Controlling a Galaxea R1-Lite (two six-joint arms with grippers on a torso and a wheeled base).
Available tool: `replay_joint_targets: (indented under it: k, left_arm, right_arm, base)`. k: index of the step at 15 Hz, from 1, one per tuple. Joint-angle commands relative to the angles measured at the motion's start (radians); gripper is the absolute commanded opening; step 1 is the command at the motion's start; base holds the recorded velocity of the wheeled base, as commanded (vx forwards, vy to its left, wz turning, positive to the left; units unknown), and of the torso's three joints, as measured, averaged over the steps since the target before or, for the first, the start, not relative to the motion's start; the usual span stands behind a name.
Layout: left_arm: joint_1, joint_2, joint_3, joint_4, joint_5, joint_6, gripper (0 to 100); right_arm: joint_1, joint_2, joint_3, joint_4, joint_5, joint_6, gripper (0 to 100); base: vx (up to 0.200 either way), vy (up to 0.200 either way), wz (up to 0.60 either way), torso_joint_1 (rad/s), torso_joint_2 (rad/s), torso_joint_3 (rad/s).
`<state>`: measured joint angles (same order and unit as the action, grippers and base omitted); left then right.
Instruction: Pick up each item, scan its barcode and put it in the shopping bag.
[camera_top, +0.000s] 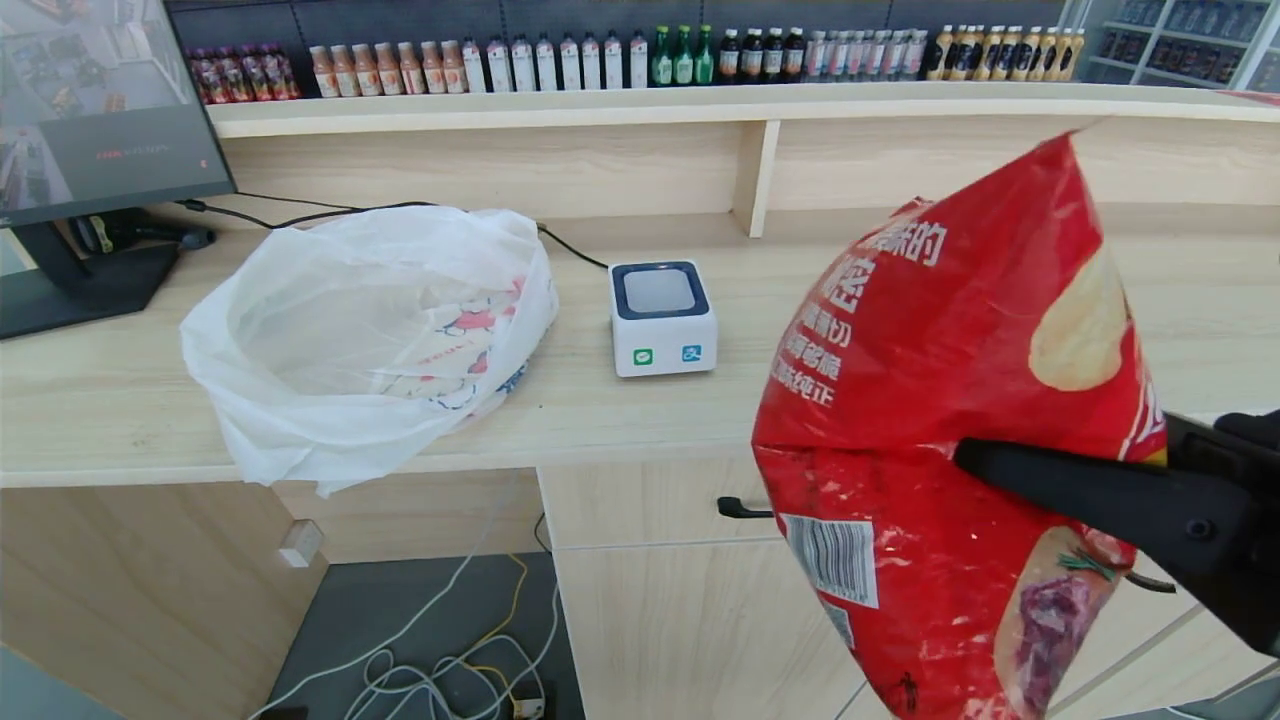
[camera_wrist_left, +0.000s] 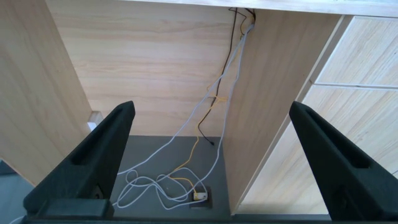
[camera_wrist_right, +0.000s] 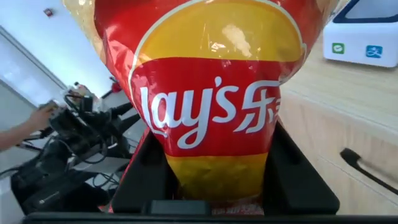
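Right pincer (camera_top: 1010, 475) pinches the upright chip bag (camera_top: 960, 380) at mid-height. The scanner (camera_top: 662, 318) lies to its left and farther out, on the desk (camera_top: 600, 420). Left pincer (camera_wrist_left: 210, 111) is spread, empty.

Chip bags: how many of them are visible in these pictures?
1. The chip bag hangs in the right gripper, in front of the counter, right of the scanner. The shopping bag could hide others.
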<state>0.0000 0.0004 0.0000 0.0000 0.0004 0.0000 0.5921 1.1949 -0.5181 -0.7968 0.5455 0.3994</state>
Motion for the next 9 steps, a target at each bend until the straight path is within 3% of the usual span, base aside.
replay_joint_targets:
  k: [1, 4, 5, 8, 9]
  left_arm:
    - [0.000, 0.000, 0.000, 0.000, 0.000, 0.000, 100]
    - [0.000, 0.000, 0.000, 0.000, 0.001, 0.000, 100]
    - [0.000, 0.000, 0.000, 0.000, 0.001, 0.000, 100]
    - [-0.002, 0.000, 0.000, 0.000, 0.001, 0.000, 100]
    - [0.000, 0.000, 0.000, 0.000, 0.000, 0.000, 100]
  right_arm:
    - [0.025, 0.104, 0.021, -0.117, 0.001, 0.116, 0]
    - [0.028, 0.196, 0.050, -0.332, 0.001, 0.282, 0]
    - [0.052, 0.233, 0.110, -0.487, 0.001, 0.404, 0]
    - [0.057, 0.384, 0.196, -0.774, -0.001, 0.495, 0]
    - [0.057, 0.400, 0.190, -0.774, -0.001, 0.498, 0]
  base:
    - [0.000, 0.000, 0.00, 0.000, 0.00, 0.000]
    - [0.000, 0.000, 0.00, 0.000, 0.00, 0.000]
    - [0.000, 0.000, 0.00, 0.000, 0.00, 0.000]
    - [0.000, 0.000, 0.00, 0.000, 0.00, 0.000]
    - [0.000, 0.000, 0.00, 0.000, 0.00, 0.000]
